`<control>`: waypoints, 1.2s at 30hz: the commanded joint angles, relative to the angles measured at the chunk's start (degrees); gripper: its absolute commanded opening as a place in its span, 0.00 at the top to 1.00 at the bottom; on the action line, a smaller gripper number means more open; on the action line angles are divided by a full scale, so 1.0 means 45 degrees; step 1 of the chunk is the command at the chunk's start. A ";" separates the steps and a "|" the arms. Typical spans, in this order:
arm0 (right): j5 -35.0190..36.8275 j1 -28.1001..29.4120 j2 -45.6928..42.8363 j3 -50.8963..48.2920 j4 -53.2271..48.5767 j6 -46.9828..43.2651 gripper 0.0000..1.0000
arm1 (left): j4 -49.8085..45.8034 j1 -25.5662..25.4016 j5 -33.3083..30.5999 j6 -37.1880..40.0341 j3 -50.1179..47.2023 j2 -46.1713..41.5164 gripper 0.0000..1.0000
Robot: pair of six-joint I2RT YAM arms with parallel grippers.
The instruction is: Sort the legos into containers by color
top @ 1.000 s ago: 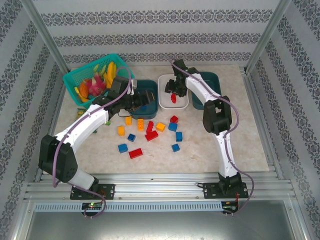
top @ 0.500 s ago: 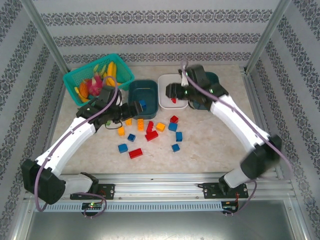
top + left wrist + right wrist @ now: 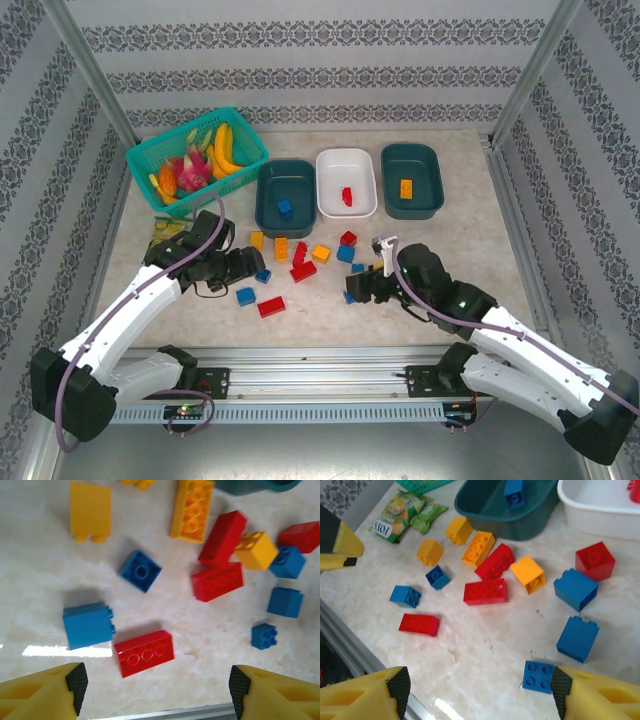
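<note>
Left gripper (image 3: 155, 685) and right gripper (image 3: 476, 692) hovered, fingers wide, empty — blue lego (image 3: 538, 676) sat by the right's three-o'clock finger; closing might knock it away.

Both arms are stretching forward, bent inward. The left end effector (image 3: 250, 266) (image 3: 156, 682) is hanging open and empty. The right end effector (image 3: 358, 288) (image 3: 477, 687) is gaping empty too.
</note>
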 commanded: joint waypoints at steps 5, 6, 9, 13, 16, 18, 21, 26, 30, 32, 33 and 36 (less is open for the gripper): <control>-0.0537 0.0704 0.1233 -0.0239 0.1376 -0.0115 0.18 | -0.0491 0.0117 -0.0101 -0.0721 -0.0954 0.1229 0.22; -0.0767 0.0838 0.1534 -0.0240 0.1611 -0.0120 0.17 | -0.0332 0.0107 -0.0108 -0.0855 -0.1115 0.1486 0.22; -0.1122 0.1265 0.2350 -0.0201 0.2158 -0.0200 0.13 | 0.0379 0.0107 -0.0140 -0.1088 -0.1513 0.2171 0.22; -0.1122 0.1604 0.2988 -0.0013 0.2657 -0.0262 0.07 | 0.1215 0.0117 -0.0169 -0.1170 -0.1704 0.3191 0.22; -0.1119 0.1632 0.3380 0.0233 0.2739 -0.0286 0.07 | 0.1644 0.0123 -0.0387 -0.1188 -0.1715 0.3787 0.23; -0.1193 0.1636 0.3566 0.0307 0.2826 -0.0312 0.07 | 0.2003 0.0127 -0.0418 -0.1152 -0.1727 0.4190 0.25; -0.1285 0.1636 0.3783 0.0418 0.2867 -0.0266 0.08 | 0.2060 0.0112 -0.0595 -0.1035 -0.1688 0.4579 0.34; -0.1286 0.1633 0.3937 0.0483 0.2838 -0.0114 0.08 | 0.1661 0.0122 -0.1155 -0.0788 -0.1630 0.4315 0.54; -0.1064 0.1636 0.3794 0.0536 0.2833 -0.0108 0.09 | 0.0646 0.0117 -0.1715 -0.0661 -0.1126 0.3523 0.64; -0.0798 0.1627 0.3611 0.0738 0.2813 -0.0124 0.09 | -0.0109 0.0102 -0.2016 -0.0490 -0.0500 0.2991 0.67; -0.0584 0.1574 0.3500 0.0928 0.2805 -0.0073 0.09 | -0.0449 0.0117 -0.2103 -0.0403 -0.0047 0.2749 0.68; 0.0047 0.1209 0.3389 0.1485 0.2958 0.0256 0.09 | -0.0917 0.0116 -0.2124 0.0191 0.1625 0.2794 0.69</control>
